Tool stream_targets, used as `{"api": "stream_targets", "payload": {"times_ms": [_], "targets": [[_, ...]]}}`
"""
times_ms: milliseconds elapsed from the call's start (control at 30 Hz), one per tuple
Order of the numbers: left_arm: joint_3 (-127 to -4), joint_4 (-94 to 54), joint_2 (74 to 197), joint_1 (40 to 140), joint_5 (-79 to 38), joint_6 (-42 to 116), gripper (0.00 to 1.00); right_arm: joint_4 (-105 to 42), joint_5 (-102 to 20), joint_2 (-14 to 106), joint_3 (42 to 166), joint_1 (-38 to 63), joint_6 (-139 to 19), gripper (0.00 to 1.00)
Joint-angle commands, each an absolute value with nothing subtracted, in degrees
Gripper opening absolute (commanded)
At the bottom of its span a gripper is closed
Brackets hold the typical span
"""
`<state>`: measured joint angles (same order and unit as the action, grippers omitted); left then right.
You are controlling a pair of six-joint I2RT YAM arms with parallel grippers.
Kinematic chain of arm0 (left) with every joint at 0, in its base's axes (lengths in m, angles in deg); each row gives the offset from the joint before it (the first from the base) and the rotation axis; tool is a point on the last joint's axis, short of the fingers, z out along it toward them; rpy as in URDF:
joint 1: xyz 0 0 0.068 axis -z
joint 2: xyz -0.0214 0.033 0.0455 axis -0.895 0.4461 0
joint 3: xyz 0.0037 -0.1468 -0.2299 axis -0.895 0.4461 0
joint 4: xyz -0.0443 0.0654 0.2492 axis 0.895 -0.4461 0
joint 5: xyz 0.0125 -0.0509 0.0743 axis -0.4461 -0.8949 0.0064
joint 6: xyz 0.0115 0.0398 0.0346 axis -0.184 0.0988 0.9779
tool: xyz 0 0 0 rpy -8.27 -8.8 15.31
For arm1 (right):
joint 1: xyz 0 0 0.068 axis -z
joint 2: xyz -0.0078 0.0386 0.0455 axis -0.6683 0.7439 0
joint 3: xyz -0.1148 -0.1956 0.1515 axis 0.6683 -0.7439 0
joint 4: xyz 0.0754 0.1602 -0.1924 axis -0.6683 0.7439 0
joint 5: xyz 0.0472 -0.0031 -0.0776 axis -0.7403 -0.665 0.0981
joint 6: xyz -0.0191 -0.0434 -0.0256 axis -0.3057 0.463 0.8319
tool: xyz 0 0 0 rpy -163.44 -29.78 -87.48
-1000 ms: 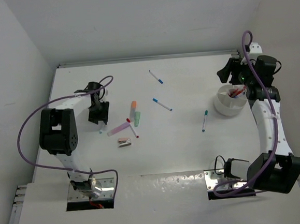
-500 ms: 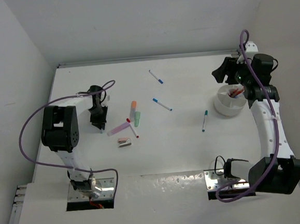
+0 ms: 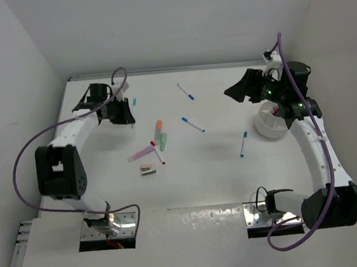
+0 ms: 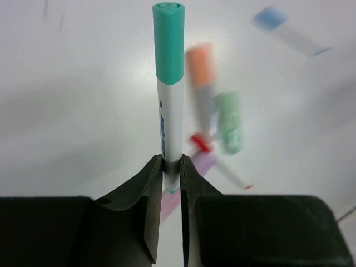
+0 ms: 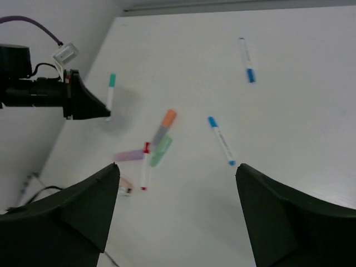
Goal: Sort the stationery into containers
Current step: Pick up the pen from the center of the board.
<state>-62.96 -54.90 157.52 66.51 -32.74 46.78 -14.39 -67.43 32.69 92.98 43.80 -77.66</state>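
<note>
My left gripper (image 4: 172,167) is shut on the lower end of a white pen with a teal cap (image 4: 168,100), held off the table at the back left (image 3: 133,102). Below it lie an orange highlighter (image 3: 159,127), a green highlighter (image 3: 163,141), a pink highlighter (image 3: 141,153), a red-capped pen (image 3: 158,153) and a small pinkish-brown block (image 3: 147,169). My right gripper (image 5: 177,167) hangs open and empty in the air, just left of the white tub (image 3: 266,128), which has something red inside.
Two blue-capped pens (image 3: 186,91) (image 3: 192,124) lie in the back middle of the table. Another teal-tipped pen (image 3: 243,144) lies left of the tub. White walls close off the back and both sides.
The left gripper closed on the teal-capped pen, lifted it and swung toward the back. The right gripper moved left off the tub and opened wider.
</note>
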Motion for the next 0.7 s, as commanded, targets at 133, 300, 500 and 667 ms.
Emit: {"api": "stream_targets", "payload": {"times_ms": [133, 300, 500, 667], "targets": [[-60.59, -23.41, 139.24, 75.17, -64.94, 28.95, 0.00, -33.43, -77.40, 36.24, 93.57, 36.05, -98.74, 0.90], [-60.68, -15.83, 139.32, 81.51, -66.72, 22.33, 0.00, -37.77, -79.24, 39.93, 98.04, 35.17, -103.61, 0.92], [-64.19, -9.76, 143.27, 87.66, -70.32, 15.38, 0.00, -42.00, -82.85, 42.57, 100.43, 33.76, -104.68, 0.92], [-65.60, -10.37, 145.74, 90.75, -70.14, 14.33, 0.00, -35.67, -82.76, 43.19, 102.18, 30.69, -98.08, 0.88]]}}
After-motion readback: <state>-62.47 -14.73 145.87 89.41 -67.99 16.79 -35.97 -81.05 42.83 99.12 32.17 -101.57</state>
